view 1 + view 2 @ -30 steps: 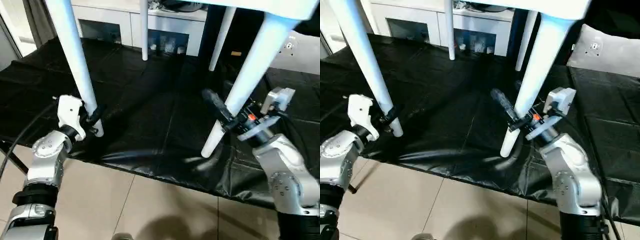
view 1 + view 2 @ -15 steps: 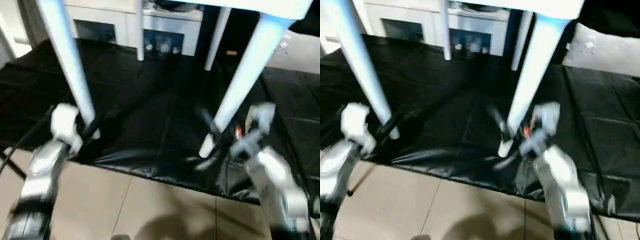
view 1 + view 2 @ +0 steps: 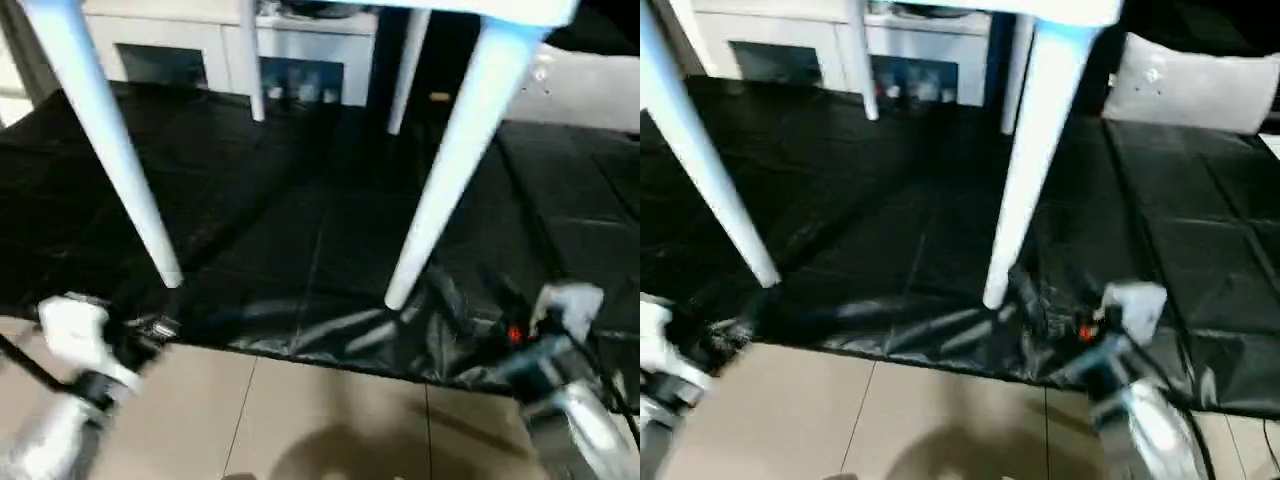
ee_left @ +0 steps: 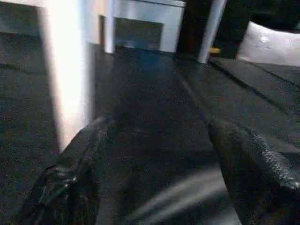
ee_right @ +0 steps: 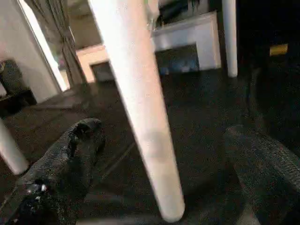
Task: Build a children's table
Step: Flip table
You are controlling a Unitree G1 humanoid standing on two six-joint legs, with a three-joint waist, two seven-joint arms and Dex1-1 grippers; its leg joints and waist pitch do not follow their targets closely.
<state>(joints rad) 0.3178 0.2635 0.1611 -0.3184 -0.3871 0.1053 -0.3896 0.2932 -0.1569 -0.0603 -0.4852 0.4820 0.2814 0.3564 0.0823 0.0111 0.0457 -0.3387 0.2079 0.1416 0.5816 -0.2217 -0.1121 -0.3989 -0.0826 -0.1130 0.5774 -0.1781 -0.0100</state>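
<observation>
Table legs [image 3: 438, 170] near black sheet's edge [image 3: 330, 352]

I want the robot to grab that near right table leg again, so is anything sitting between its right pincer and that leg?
Nothing visible stands in the way. The right pincer is open, and the near right leg stands just beyond its fingers with only the black sheet below.

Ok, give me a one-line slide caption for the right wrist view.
Open right hand facing a white table leg standing on the black sheet.
</observation>
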